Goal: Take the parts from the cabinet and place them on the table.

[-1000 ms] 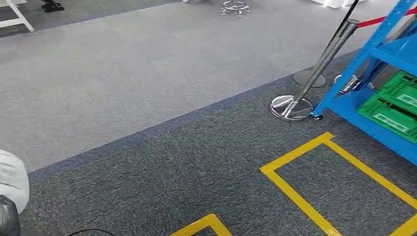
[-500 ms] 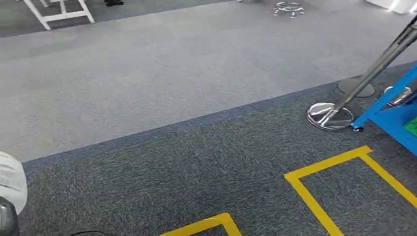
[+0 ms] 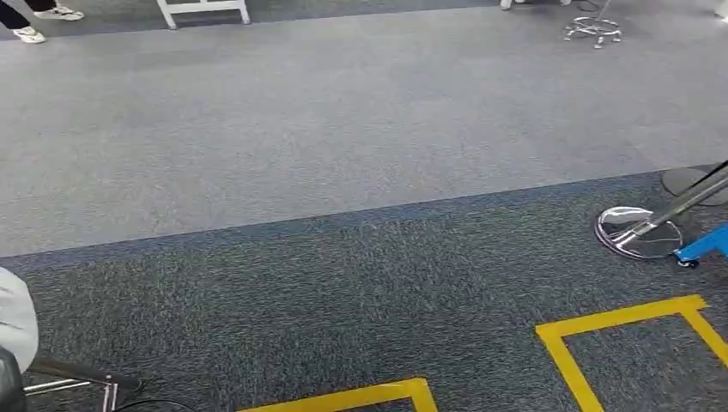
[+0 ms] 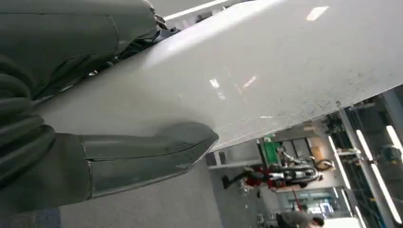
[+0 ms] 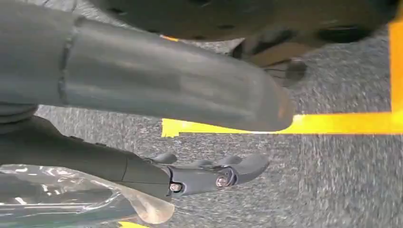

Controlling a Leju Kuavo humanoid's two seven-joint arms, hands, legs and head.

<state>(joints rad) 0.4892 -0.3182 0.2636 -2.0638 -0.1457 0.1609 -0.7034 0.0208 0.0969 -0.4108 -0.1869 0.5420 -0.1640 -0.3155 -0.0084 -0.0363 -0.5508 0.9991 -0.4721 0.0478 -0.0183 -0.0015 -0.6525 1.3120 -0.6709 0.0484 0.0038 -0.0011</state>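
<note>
**A:** Part, where is it?
**B:** A clear bag [image 5: 71,197] lies along the right hand's [image 5: 95,156] fingers [image 5: 214,176]. Clamped or loose, I cannot tell.
**A:** Left hand [image 4: 71,156]?
**B:** Thumb beside a white surface [image 4: 266,71]; grip unclear.
**A:** Cabinet?
**B:** Its blue foot [image 3: 704,247] sits far right.

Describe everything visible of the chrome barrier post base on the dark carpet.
The chrome barrier post base is a round, mirror-polished metal disc lying flat on the dark grey carpet at the head view's right edge. A shiny metal pole rises from its centre, leaning rightward out of frame. A blue shelf foot sits right beside it; whether they touch is unclear.
</note>
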